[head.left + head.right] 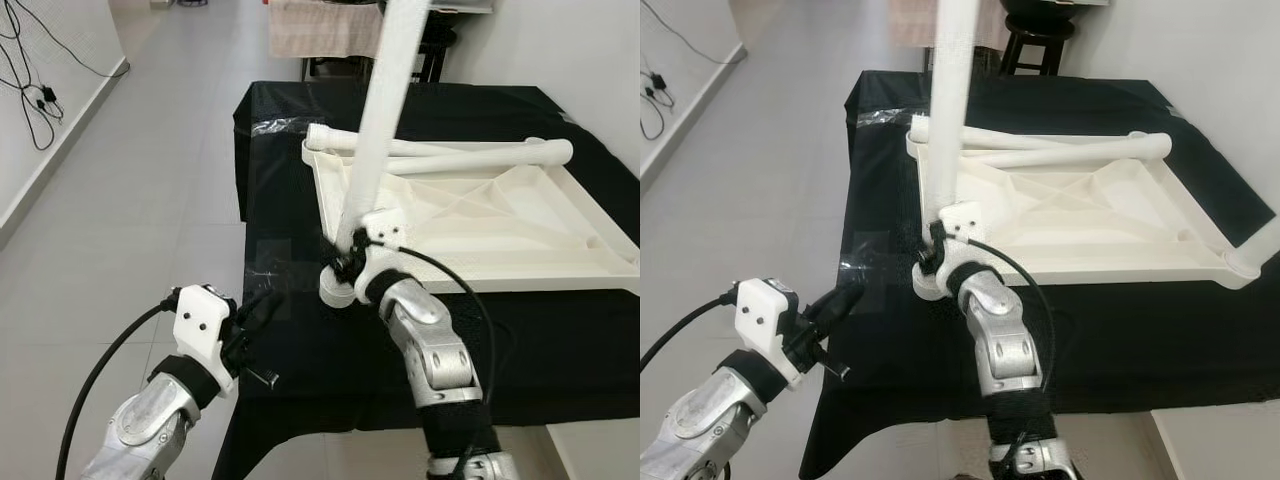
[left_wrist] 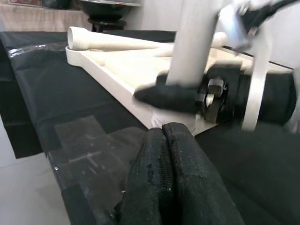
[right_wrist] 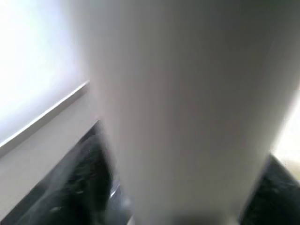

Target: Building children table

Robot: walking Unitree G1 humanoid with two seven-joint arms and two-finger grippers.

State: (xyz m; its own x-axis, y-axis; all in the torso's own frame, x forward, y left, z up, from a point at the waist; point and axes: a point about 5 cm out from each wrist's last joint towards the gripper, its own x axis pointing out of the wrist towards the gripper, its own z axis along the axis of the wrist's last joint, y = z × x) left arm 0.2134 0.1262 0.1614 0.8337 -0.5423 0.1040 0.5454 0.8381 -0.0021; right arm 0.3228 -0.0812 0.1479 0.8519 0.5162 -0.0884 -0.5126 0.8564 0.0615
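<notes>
Black-covered table (image 1: 300,130) holds upturned white tabletop (image 1: 480,220). Right gripper (image 1: 350,262) clamped on upright white leg (image 1: 385,110) at near corner socket. Left gripper (image 1: 262,305) fingers pressed together, empty, just beside table edge.

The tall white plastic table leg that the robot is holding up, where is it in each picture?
Left eye view: the tall white plastic table leg rises from the near left corner of the upturned white tabletop, gripped low by the right end effector.
Right eye view: it stands left of centre.
Left wrist view: upper middle.
Right wrist view: close up, across the middle.
Shared landmark: the black table cover.
</notes>
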